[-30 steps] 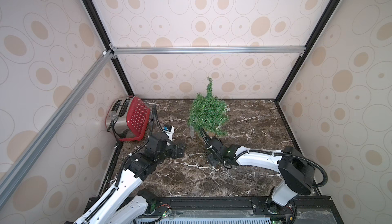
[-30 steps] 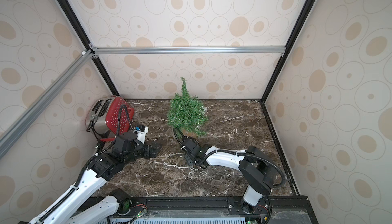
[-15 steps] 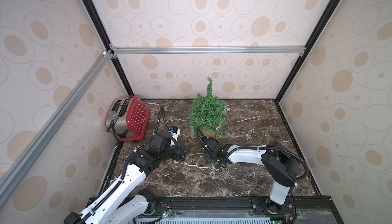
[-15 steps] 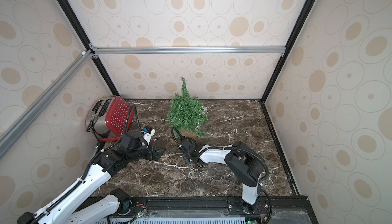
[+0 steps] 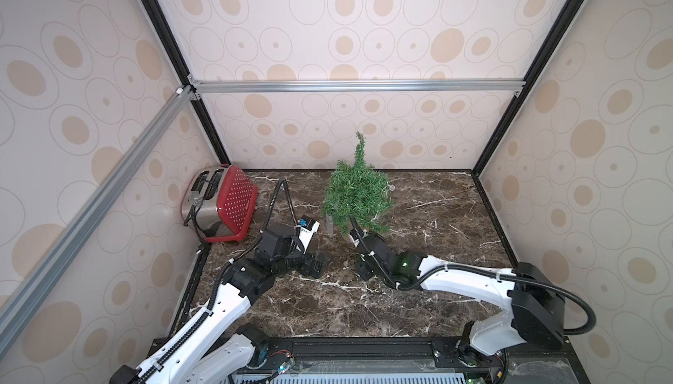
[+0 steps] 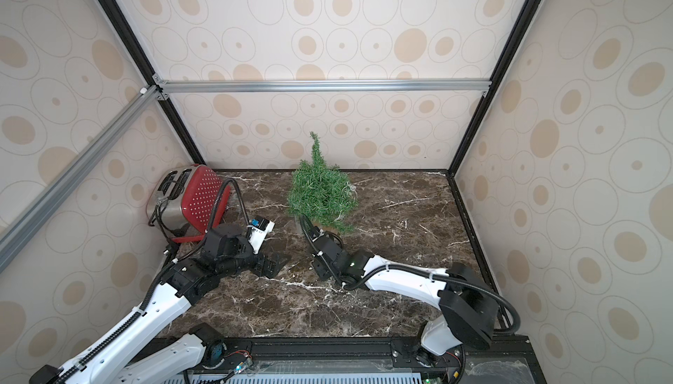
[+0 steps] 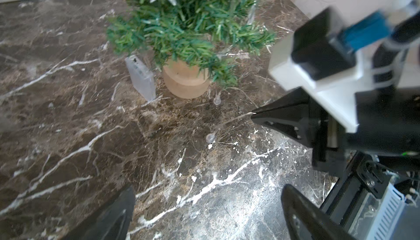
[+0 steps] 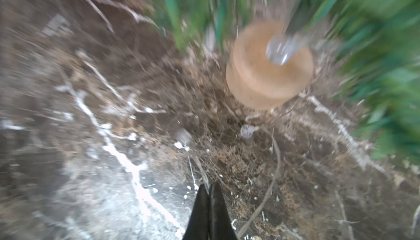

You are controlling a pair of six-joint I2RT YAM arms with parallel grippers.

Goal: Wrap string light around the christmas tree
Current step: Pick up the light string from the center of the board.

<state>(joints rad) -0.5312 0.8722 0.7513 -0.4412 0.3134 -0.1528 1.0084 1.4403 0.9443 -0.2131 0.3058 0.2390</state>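
Your right gripper (image 8: 208,191) pinches the string light (image 7: 210,137) at 6 o'clock of the christmas tree (image 5: 355,196); your left gripper (image 7: 208,188) stands spread. Lift gently, keeping the wire off low branches.

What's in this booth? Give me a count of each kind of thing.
Christmas tree: 1
Red toaster: 1
String light with its clear battery box: 1
Left gripper and right gripper: 2
Total: 5
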